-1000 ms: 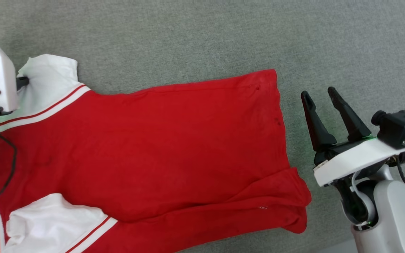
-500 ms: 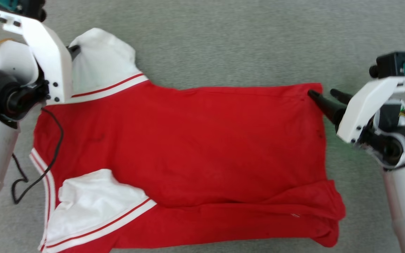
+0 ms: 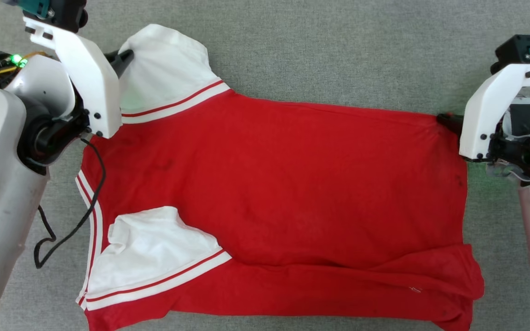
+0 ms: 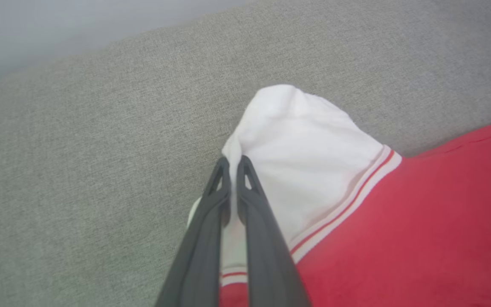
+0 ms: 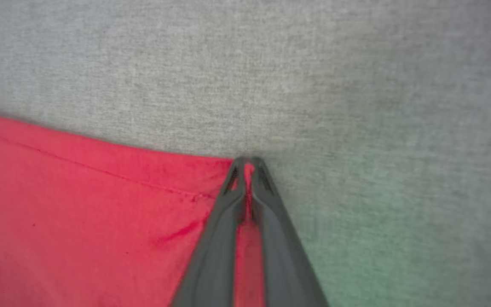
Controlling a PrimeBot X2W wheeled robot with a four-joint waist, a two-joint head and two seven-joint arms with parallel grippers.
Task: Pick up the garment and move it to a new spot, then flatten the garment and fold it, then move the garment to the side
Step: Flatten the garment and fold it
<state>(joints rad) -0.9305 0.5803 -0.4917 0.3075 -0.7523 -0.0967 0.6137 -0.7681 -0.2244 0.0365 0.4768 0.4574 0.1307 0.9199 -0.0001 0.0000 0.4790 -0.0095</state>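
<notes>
Garment (image 3: 274,184), red with white sleeves, lies spread flat on a grey cloth surface (image 3: 338,55). Its far white sleeve (image 4: 305,162) is pinched by the left gripper (image 4: 232,161); the right gripper (image 5: 247,162) clamps the far red hem corner (image 5: 211,179), fingers closed on cloth.

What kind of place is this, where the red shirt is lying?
Probably a robot practice spot for folding clothes. The garment lies spread on a grey woven surface, floor or tabletop I cannot tell, and the left tool and right tool each pinch an edge of it.
</notes>
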